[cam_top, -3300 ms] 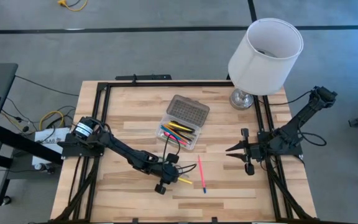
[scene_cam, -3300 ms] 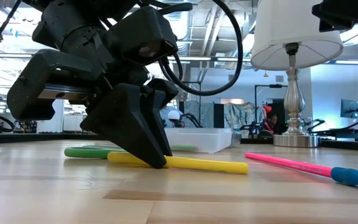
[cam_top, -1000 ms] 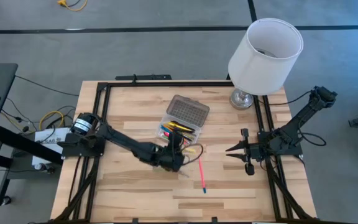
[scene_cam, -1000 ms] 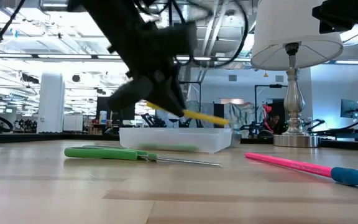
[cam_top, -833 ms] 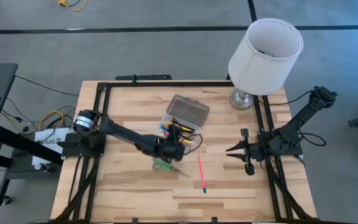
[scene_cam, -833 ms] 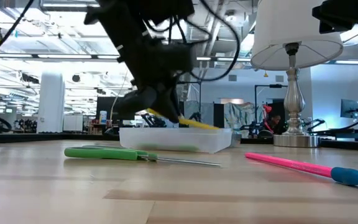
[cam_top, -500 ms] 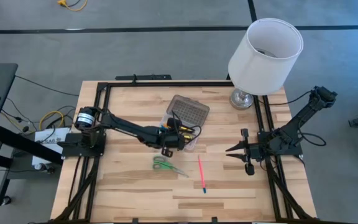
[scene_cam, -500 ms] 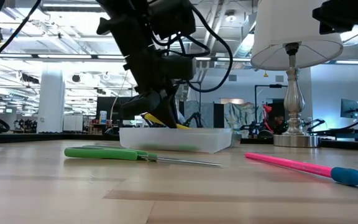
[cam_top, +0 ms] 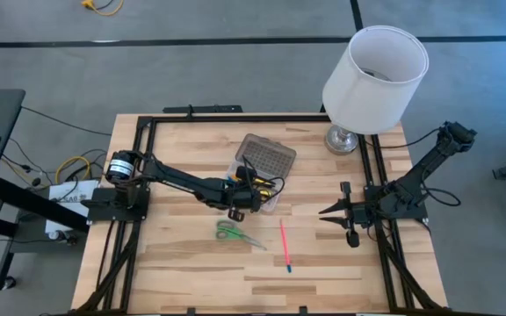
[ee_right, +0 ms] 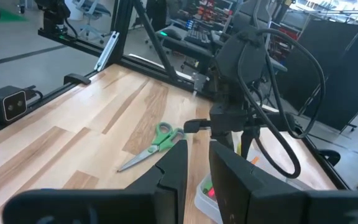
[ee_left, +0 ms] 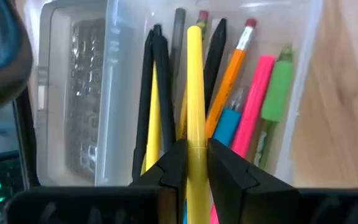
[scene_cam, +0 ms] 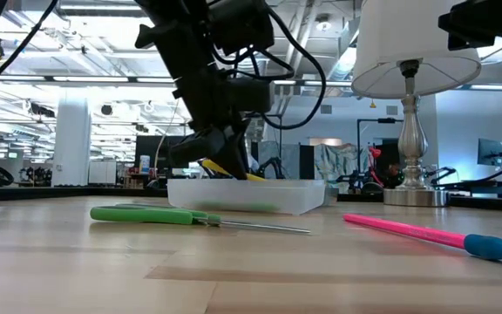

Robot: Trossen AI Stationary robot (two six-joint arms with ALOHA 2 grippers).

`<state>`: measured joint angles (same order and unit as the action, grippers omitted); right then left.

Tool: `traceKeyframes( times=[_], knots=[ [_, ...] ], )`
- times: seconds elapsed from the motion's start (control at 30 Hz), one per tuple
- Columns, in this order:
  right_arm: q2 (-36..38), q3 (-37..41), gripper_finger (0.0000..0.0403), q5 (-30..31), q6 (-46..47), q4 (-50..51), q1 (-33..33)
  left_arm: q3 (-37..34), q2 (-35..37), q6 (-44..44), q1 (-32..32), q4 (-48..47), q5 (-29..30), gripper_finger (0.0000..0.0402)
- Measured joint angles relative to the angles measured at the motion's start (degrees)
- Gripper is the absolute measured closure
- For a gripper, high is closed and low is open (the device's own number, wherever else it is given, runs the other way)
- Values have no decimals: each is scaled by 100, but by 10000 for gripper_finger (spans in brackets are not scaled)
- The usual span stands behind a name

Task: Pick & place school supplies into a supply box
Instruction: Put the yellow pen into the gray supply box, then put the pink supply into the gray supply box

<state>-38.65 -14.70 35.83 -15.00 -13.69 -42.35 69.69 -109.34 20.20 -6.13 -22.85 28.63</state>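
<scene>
The supply box, clear with its grey dotted lid folded open behind it, stands mid-table and holds several pens and pencils. My left gripper hangs over the box, shut on a yellow marker. Green-handled scissors and a pink pen with a blue cap lie flat on the wood nearer the front edge. My right gripper waits at the table's right side, its fingers a narrow gap apart with nothing between them. My left gripper pinches the yellow marker's shaft between its two fingers. The fingers slant down from the table's left. The marker runs forward out of the hold, lengthwise over the pens in the box. It is tilted, its lower end dipping behind the box's rim.
A white-shaded lamp on a silver foot stands at the far right corner. Black frame rails run along the left, right and far edges. Bare wood lies near the front edge, around the scissors and the pink pen.
My left gripper has carried the yellow marker from above the scissors toward the far edge, over the box, and sunk a little, then stopped. The marker's lower end has dropped to behind the box's rim. The scissors now lie uncovered.
</scene>
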Motion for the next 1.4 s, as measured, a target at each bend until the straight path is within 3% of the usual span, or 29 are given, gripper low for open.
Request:
traceKeyframes(
  times=[0.2,0.5,0.77,1.07,1.4],
  knots=[
    [0,0,340,0,0,0,0,-2,0,-291,2,-72,638,338],
    [0,0,340,0,0,0,0,-2,0,-273,1,-85,371,287],
    [0,0,340,2,2,0,9,-4,217,-316,-149,-391,405,276],
    [-2,0,340,2,146,0,7,-4,949,-806,-819,-412,317,276],
    [-2,0,340,7,306,-7,8,-288,1013,-1815,-1851,-473,678,276]
  ],
)
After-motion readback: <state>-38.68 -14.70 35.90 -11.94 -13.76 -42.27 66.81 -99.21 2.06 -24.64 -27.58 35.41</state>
